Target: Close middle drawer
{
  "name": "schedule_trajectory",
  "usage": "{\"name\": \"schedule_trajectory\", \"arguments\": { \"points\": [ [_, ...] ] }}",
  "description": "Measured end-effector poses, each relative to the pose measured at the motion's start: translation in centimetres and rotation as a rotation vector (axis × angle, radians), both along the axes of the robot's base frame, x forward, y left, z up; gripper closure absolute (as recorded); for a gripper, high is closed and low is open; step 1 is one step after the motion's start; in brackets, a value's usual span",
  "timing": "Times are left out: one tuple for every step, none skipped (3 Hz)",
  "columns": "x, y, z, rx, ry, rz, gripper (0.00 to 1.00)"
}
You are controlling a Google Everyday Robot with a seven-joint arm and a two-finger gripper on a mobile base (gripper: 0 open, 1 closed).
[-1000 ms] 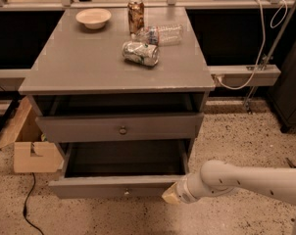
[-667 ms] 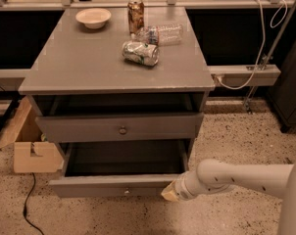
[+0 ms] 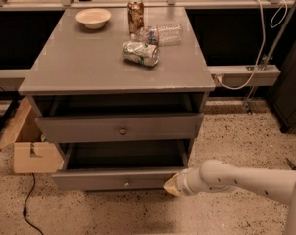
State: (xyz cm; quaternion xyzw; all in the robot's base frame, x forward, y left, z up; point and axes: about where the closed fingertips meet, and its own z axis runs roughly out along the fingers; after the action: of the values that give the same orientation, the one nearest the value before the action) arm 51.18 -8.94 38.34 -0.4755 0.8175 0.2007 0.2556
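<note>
The middle drawer [image 3: 109, 179] is the low, wide grey one with a tiny pale knob [image 3: 127, 183]. It stands pulled out of the grey cabinet [image 3: 113, 62] and its dark inside shows. My gripper [image 3: 171, 185] is at the right end of that drawer's front panel, at the end of my white arm [image 3: 236, 179], which comes in from the right. Its pale tip touches or nearly touches the panel's right corner. Above it, the taller-fronted drawer with the dark round knob [image 3: 122, 130] stands slightly out.
On the cabinet top are a bowl [image 3: 93, 17], an upright can [image 3: 135, 9], a can lying on its side [image 3: 140, 53] and a plastic bottle lying down [image 3: 160, 34]. A cardboard box [image 3: 33, 153] sits on the floor at the left, with a black cable [image 3: 28, 204] in front of it.
The middle drawer's front has moved back toward the cabinet a little, and my gripper has moved in with it at its right end.
</note>
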Motion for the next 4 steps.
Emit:
{"name": "schedule_trajectory", "arguments": {
  "points": [
    [2.7, -0.8, 0.4, 0.011, -0.138, 0.016, 1.00],
    [4.3, -1.2, 1.2, 0.022, -0.233, 0.026, 1.00],
    [5.7, -1.1, 2.0, 0.040, -0.297, 0.045, 1.00],
    [7.1, -0.7, 2.2, 0.058, -0.332, 0.063, 1.00]
  ]
}}
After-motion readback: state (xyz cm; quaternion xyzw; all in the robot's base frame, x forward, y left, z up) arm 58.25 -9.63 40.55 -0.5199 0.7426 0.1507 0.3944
